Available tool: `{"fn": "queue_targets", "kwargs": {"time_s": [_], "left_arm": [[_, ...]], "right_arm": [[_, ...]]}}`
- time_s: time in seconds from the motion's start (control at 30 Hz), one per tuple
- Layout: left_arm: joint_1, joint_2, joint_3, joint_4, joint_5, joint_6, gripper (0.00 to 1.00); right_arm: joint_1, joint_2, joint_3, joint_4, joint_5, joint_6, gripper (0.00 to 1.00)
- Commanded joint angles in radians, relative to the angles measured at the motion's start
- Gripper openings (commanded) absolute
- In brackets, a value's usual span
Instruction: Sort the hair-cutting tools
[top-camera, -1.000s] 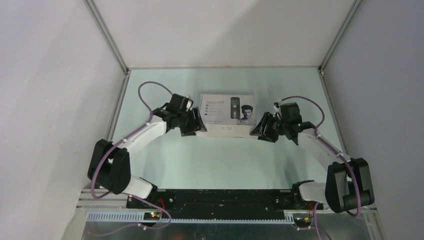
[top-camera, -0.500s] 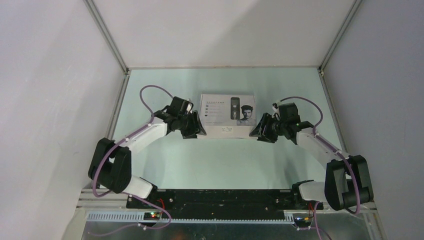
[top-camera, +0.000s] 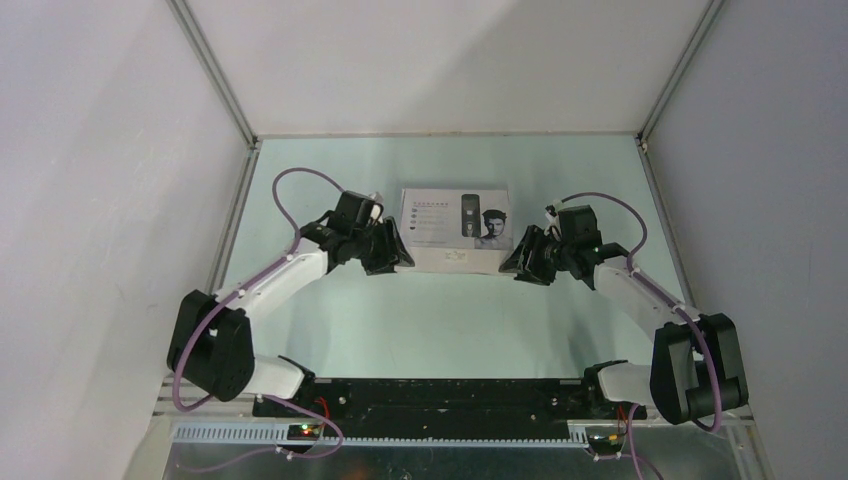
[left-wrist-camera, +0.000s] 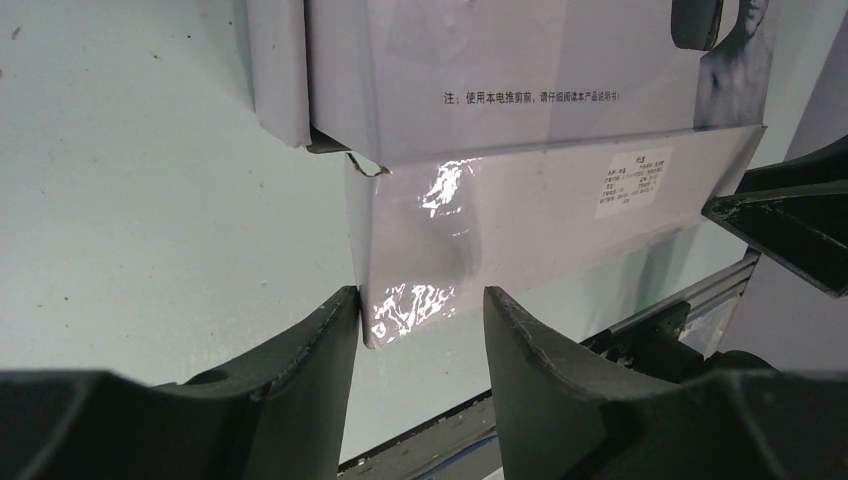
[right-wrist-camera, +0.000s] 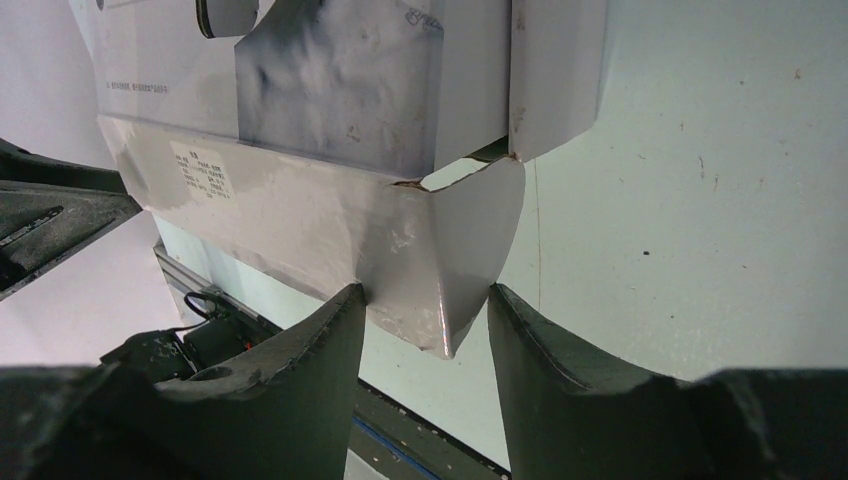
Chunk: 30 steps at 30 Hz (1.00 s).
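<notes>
The hair-cutting tools are out of view; only the white cardboard box (top-camera: 455, 228) printed with a clipper and a man's face lies mid-table. My left gripper (top-camera: 393, 255) is at the box's near-left corner. In the left wrist view its jaws (left-wrist-camera: 421, 298) straddle the creased corner of the box (left-wrist-camera: 520, 190), with both fingertips against the card. My right gripper (top-camera: 517, 262) holds the near-right corner. In the right wrist view its jaws (right-wrist-camera: 426, 292) pinch the dented corner of the box (right-wrist-camera: 330, 200).
Grey walls with metal corner posts (top-camera: 225, 95) close in the pale green table (top-camera: 440, 320) on three sides. The black rail (top-camera: 430, 395) with both arm bases runs along the near edge. The right gripper's fingers (left-wrist-camera: 790, 215) show in the left wrist view.
My left gripper's jaws have narrowed onto the box's near-left corner, and the left arm's elbow has swung out to the left. The right arm and the box have barely moved.
</notes>
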Motion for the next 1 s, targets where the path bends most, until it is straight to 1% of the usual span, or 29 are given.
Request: {"fn": "queue_targets", "kwargs": {"time_s": [0.0,0.33,0.73,0.97], "left_arm": [[-0.015,-0.028,0.031,-0.002,0.035,-0.020,0.53],[-0.023,-0.041,0.021,-0.051,-0.044,0.003,0.54],[-0.023,0.009,0.007,0.000,-0.015,-0.003,0.54],[-0.023,0.019,0.002,-0.005,-0.036,0.005,0.54]], "right_arm": [[0.004,-0.022,0.020,0.032,-0.015,0.002,0.52],[0.004,-0.015,0.020,0.031,-0.020,-0.003,0.52],[0.005,-0.014,0.019,0.029,-0.022,-0.004,0.52],[0.004,-0.003,0.020,0.032,-0.022,-0.005,0.52]]}}
